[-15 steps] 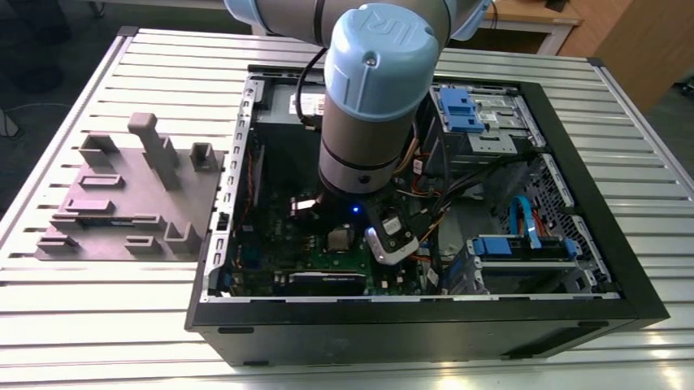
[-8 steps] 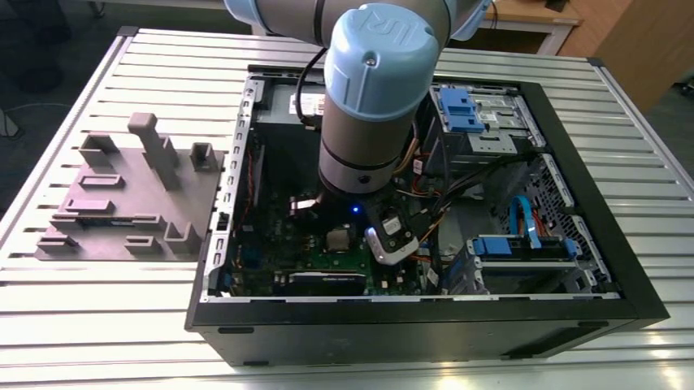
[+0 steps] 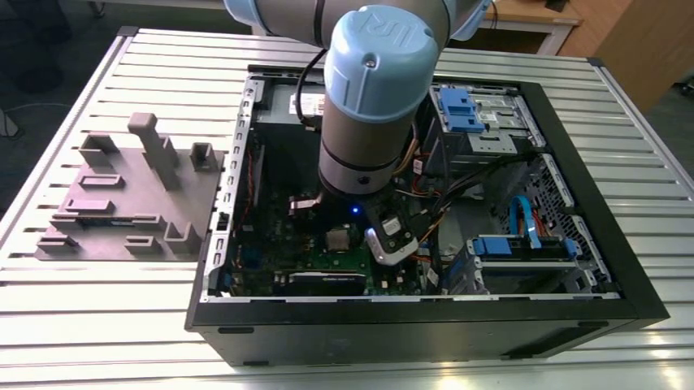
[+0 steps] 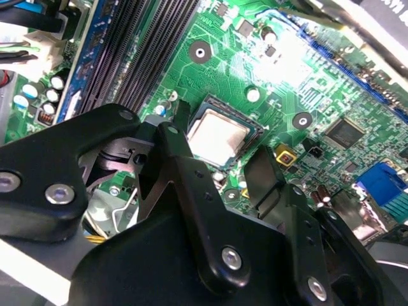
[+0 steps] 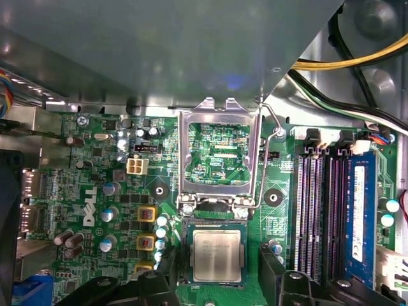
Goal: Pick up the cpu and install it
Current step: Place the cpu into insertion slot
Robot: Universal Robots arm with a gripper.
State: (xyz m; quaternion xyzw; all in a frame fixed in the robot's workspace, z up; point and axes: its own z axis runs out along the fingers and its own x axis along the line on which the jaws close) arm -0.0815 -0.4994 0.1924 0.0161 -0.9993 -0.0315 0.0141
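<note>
One arm (image 3: 369, 122) reaches down into the open computer case (image 3: 412, 329), which lies on its side on the slatted counter (image 3: 109, 325) (the case covers the middle of the counter and the part toward the exterior view's right). A grey fixture (image 3: 119, 203) with upright blocks stands just beside the case, toward the counter's edge on the exterior view's left, well apart from the arm.

Cpu (image 5: 217, 255): lies flat in its socket on the green motherboard (image 5: 95, 191), silver top up. In the exterior view the cpu (image 3: 340, 238) is a small pale square just beside the arm's tool end.

Load plate (image 5: 220, 109): swung up off the socket and clear of the chip. A wire lever (image 5: 271, 137) runs along one side of it.

Jaws: spread, holding nothing. The two black fingers (image 4: 191, 191) straddle the socket, one on each side of the cpu (image 4: 217, 137), and both wrist views show the chip in the gap between them. Cannot tell whether the fingertips touch the socket frame.

Nearby on the board: dark memory slots (image 5: 319, 210) and one blue memory stick (image 5: 360, 217) run alongside the socket. A yellow cable (image 5: 357, 60) crosses the metal wall beyond the board's edge.
</note>
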